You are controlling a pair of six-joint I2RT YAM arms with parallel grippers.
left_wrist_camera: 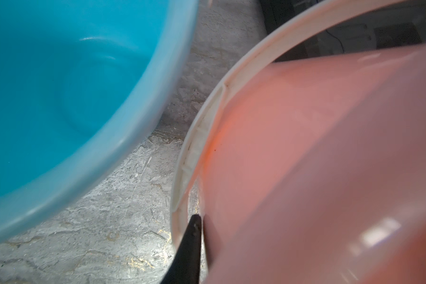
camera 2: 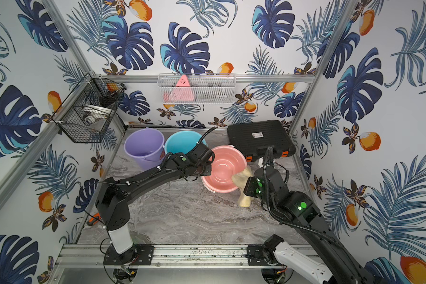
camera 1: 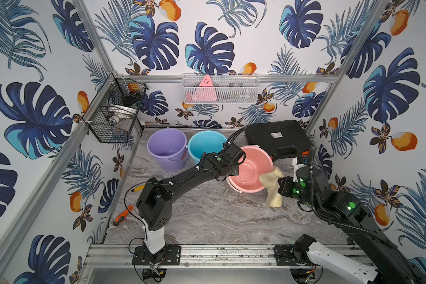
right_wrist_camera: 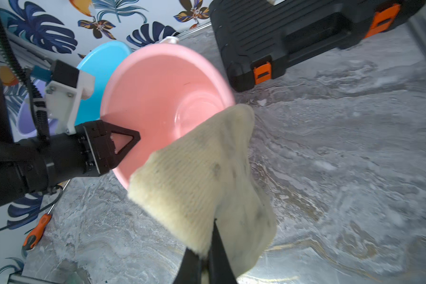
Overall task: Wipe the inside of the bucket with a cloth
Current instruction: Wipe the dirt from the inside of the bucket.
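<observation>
Floor is a grey marble-pattern tabletop point(camera 1: 207, 216), with a black ribbed plastic tool case point(camera 1: 278, 137) at the back right. Just in front of it sits the pink round plastic bucket point(camera 1: 249, 169), tipped so its mouth faces up and toward the right arm. A turquoise plastic bucket point(camera 1: 203, 145) stands near it on the left, not touching. The pale tan-yellow knitted cloth point(right_wrist_camera: 199, 172) hangs in the air from the right gripper, by the pink bucket's right-hand rim, not resting on it. The left gripper point(left_wrist_camera: 201, 221) is pinched on the opposite rim, one finger each side of the wall. The right gripper point(right_wrist_camera: 207, 248) is clamped narrow on the cloth. The interior lies straight ahead of the right jaws, along the bucket's axis. Right arm is nearer, so my guess is it pushes in.
</observation>
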